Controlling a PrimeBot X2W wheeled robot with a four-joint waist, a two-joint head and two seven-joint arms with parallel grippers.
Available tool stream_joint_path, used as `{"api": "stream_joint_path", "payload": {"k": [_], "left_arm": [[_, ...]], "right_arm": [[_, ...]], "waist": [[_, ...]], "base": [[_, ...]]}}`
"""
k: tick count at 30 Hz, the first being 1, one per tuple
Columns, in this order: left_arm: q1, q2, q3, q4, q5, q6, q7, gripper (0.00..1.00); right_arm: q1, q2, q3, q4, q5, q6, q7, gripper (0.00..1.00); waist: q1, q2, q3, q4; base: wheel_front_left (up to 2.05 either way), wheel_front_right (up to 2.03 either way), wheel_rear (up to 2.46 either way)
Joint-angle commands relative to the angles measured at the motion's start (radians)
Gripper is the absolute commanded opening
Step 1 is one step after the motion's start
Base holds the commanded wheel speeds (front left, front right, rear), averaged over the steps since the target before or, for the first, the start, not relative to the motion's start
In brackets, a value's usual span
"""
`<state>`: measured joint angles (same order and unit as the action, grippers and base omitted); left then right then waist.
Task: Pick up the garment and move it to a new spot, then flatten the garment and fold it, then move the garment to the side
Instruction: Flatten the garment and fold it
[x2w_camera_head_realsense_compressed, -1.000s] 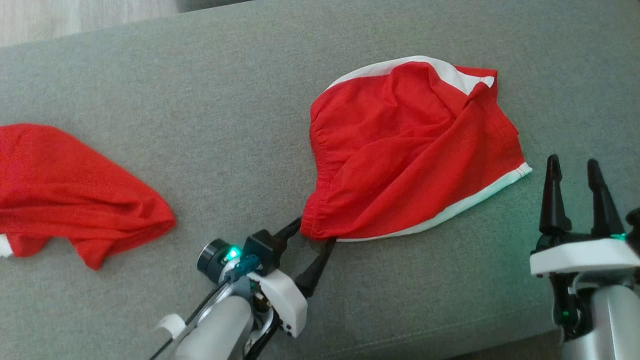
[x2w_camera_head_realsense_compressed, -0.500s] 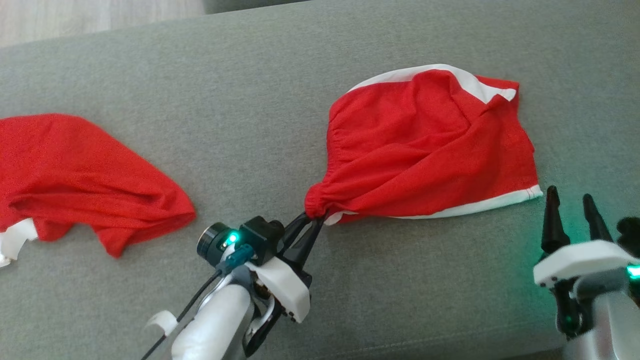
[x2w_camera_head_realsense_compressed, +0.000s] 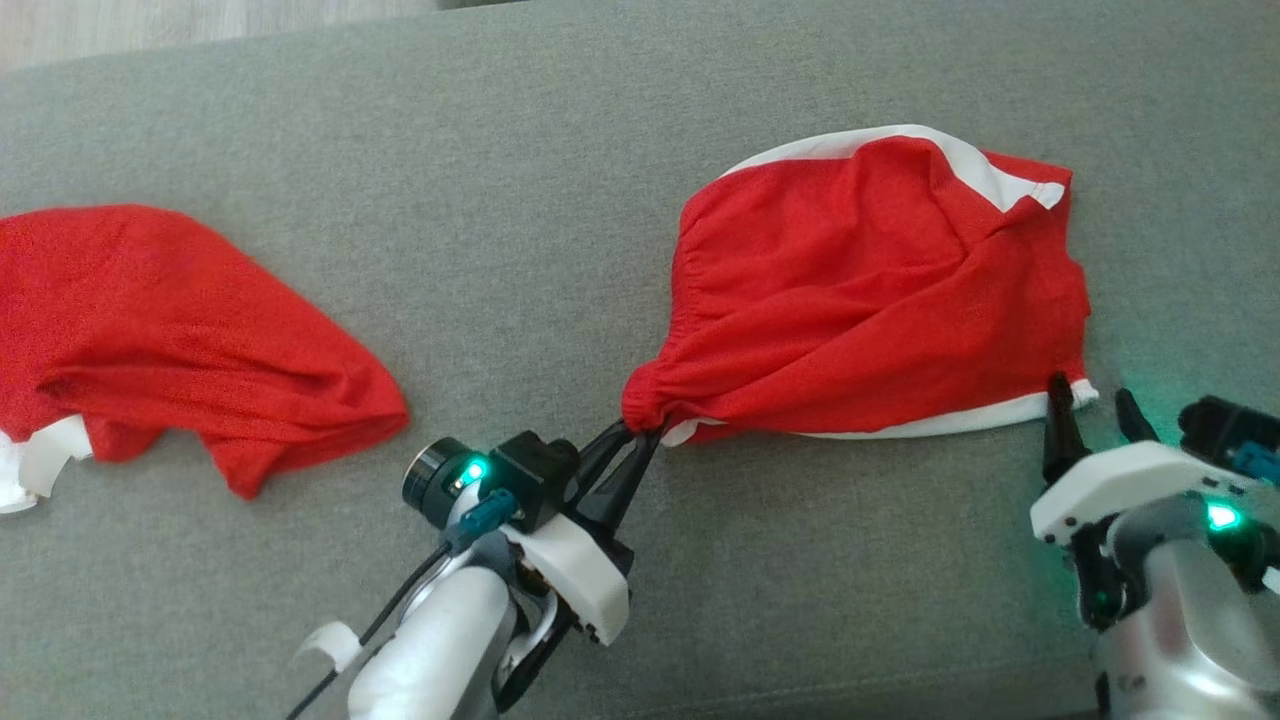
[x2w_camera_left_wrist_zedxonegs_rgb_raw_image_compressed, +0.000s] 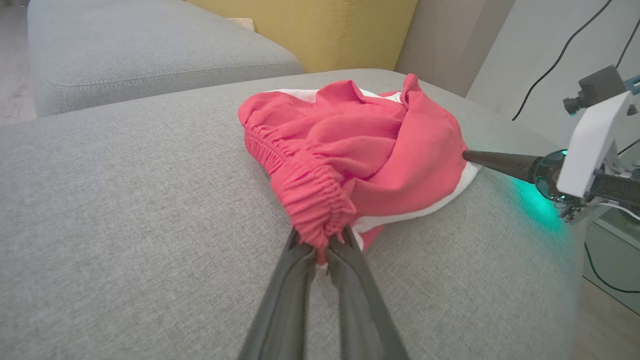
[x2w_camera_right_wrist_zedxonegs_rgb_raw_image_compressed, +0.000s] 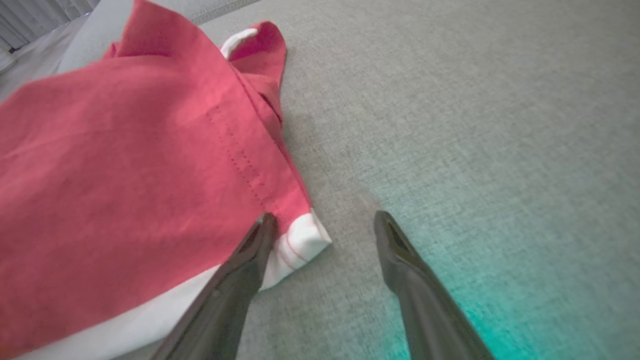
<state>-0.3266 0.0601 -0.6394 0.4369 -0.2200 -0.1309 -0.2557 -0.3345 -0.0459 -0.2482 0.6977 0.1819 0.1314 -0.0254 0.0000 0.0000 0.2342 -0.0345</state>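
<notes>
On grey fabric sofa cushion (x2w_camera_head_realsense_compressed: 500, 200), left end effector (x2w_camera_head_realsense_compressed: 640, 433) clamps waistband (x2w_camera_head_realsense_compressed: 650, 395) of red white-trimmed shorts (x2w_camera_head_realsense_compressed: 880, 290); spread right end effector (x2w_camera_head_realsense_compressed: 1090, 395) should straddle hem corner (x2w_camera_head_realsense_compressed: 1082, 392) before lifting.

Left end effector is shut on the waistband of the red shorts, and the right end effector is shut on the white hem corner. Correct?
Not quite. The right end effector is open: the right wrist view shows its fingers apart at the white hem corner, nothing pinched. The left end effector is shut on the waistband of the red shorts.
</notes>
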Motion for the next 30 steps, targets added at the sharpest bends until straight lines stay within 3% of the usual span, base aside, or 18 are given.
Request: {"api": "stream_joint_path", "payload": {"k": [1,2,3,4,9,15,22,27,30], "left_arm": [[-0.018,0.005,0.026,-0.032,0.007,0.0,-0.006,0.0],[-0.017,0.006,0.028,-0.03,0.008,0.0,-0.006,0.0],[-0.017,0.008,0.03,-0.026,0.009,0.0,-0.006,0.0],[-0.017,0.009,0.032,-0.024,0.009,0.0,-0.006,0.0],[-0.02,0.021,0.064,-0.008,0.017,0.0,-0.006,0.0],[-0.036,0.036,0.093,-0.01,0.019,0.0,-0.006,0.0],[-0.134,0.08,0.114,-0.039,-0.016,0.0,-0.006,0.0],[-0.332,0.152,0.088,-0.061,-0.074,0.0,0.02,0.0],[-0.434,0.192,0.079,-0.073,-0.099,0.0,0.043,0.0]], "right_arm": [[-0.03,-0.004,0.034,0.015,0.0,-0.001,0.013,1.0],[-0.035,-0.004,0.04,0.027,0.003,-0.001,0.013,0.67],[-0.039,-0.004,0.042,0.036,0.003,-0.001,0.009,0.09],[-0.042,-0.004,0.042,0.042,0.001,-0.001,0.002,0.0],[-0.049,-0.004,0.066,0.04,0.019,-0.001,-0.021,0.0],[-0.043,-0.004,0.146,-0.06,0.083,-0.001,-0.023,0.0],[-0.046,-0.032,0.226,-0.38,0.197,-0.001,0.068,0.0],[-0.147,-0.079,0.26,-0.599,0.236,-0.001,0.209,0.0],[-0.215,-0.082,0.263,-0.639,0.239,-0.001,0.262,0.0]], "waist": [[0.0,0.0,-0.001,-0.001],[0.0,0.0,-0.002,-0.003],[0.0,0.0,-0.003,-0.004],[0.0,0.0,-0.005,-0.006],[0.0,0.0,-0.022,-0.017],[0.0,0.0,-0.053,-0.03],[0.0,0.0,-0.107,-0.042],[0.0,0.0,-0.157,-0.034],[0.0,0.0,-0.185,-0.03]], "base": [[0.0,0.0,0.0],[0.0,0.0,0.0],[0.0,0.0,0.0],[0.0,0.0,0.0],[0.0,0.0,0.0],[0.0,0.0,0.0],[0.0,0.0,0.0],[0.0,0.0,0.0],[0.0,0.0,0.0]]}}
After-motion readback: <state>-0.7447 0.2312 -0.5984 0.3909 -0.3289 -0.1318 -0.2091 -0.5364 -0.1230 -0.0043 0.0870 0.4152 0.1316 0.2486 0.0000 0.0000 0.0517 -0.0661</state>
